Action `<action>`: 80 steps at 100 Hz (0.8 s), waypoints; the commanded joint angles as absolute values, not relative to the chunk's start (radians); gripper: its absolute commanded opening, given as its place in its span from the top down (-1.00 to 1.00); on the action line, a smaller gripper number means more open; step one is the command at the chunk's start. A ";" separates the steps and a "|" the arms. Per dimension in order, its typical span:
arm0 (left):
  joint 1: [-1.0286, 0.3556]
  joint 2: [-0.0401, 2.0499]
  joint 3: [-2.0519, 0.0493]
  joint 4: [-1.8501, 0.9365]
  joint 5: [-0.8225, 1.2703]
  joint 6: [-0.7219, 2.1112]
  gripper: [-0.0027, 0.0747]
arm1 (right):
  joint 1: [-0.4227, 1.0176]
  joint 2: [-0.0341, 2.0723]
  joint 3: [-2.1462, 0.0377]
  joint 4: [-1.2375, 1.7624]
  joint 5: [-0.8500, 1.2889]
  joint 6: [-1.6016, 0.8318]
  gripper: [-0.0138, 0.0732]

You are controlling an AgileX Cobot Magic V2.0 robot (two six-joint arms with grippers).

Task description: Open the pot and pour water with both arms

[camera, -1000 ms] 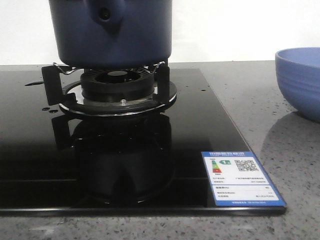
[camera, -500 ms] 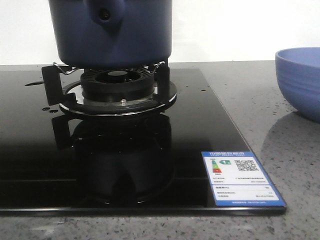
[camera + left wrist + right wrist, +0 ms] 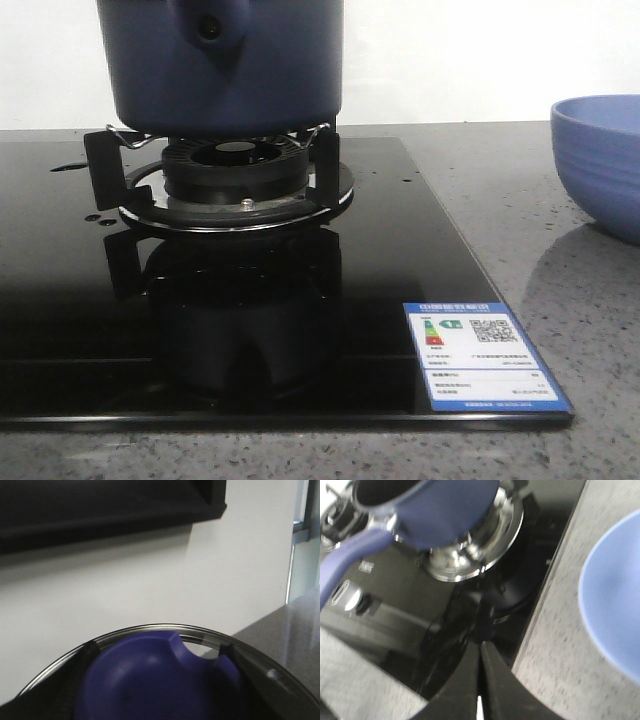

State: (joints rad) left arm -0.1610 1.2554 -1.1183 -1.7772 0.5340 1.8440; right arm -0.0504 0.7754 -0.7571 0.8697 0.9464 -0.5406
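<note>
Pot point(image 3: 222, 65) upright on burner point(image 3: 235, 170), handle stub facing camera; right gripper point(image 3: 480, 680) closed, empty; left fingers' state unclear.

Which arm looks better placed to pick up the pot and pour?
Right. The right gripper is shut on nothing, near the pot handle and bowl; the lower part of the left wrist view is filled by the lid.
</note>
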 commanded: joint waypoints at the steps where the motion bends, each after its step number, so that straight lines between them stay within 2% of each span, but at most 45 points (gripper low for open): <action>1: -0.129 1.164 -1.144 -1.806 0.549 1.809 0.44 | -0.051 0.777 -0.789 0.930 0.856 -0.555 0.83; 24: -0.048 1.038 -1.026 -1.697 0.421 1.665 0.44 | -0.051 0.779 -0.790 0.930 0.549 -0.555 0.83; 37: -0.044 0.976 -0.930 -1.704 0.329 1.665 0.44 | -0.075 0.811 -0.841 0.778 0.459 -0.549 0.82; 58: -0.050 0.899 -0.820 -1.707 0.318 1.665 0.44 | -0.194 0.946 -0.995 0.600 0.630 -0.362 0.82; 80: -0.102 0.869 -0.804 -1.708 0.317 1.665 0.44 | -0.230 1.115 -1.126 0.283 0.920 -0.141 0.82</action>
